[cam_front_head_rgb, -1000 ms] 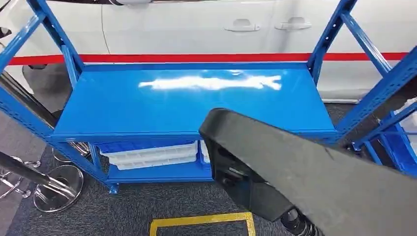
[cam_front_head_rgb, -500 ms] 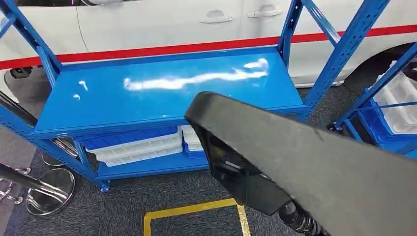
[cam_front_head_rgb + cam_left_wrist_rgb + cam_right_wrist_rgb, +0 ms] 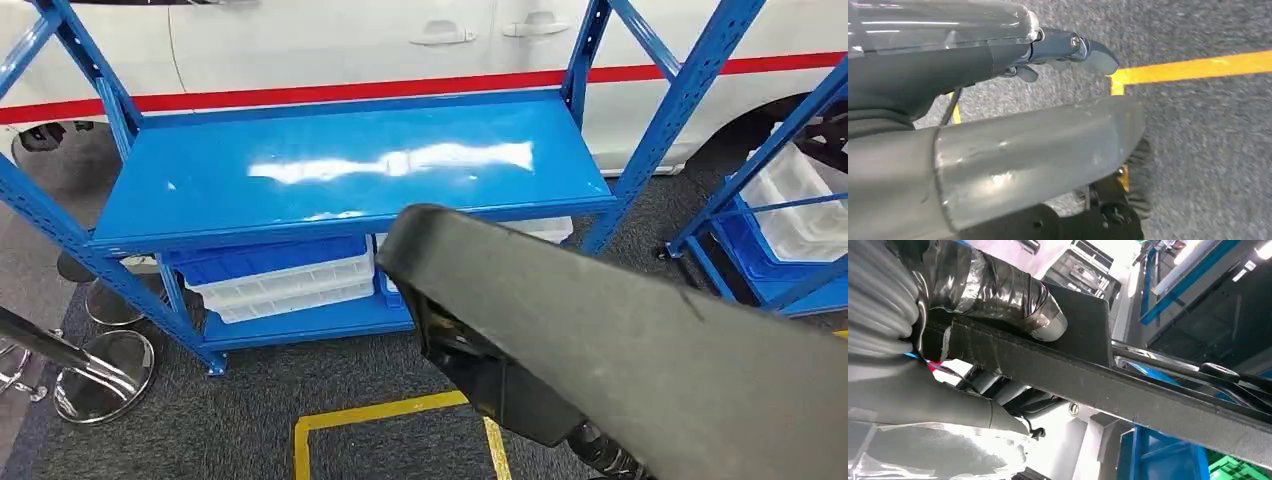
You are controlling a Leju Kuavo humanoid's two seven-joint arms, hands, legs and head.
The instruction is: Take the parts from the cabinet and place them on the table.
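- The blue rack stands ahead, before a white car with a red stripe; its upper shelf is bare and glossy.
- A large black part crosses the lower right of the head view and hides the rack's lower right corner.
- The right robot hand grips the black part, its taped thumb pressed on the part's flat face.
- White bins sit on the lower shelf under a blue bin, near the left edge; their contents cannot be made out.
- More white bins rest in a second rack at right, cut off by the frame.
- The left robot hand hangs over grey carpet with a yellow line, fingers loosely apart, holding nothing.
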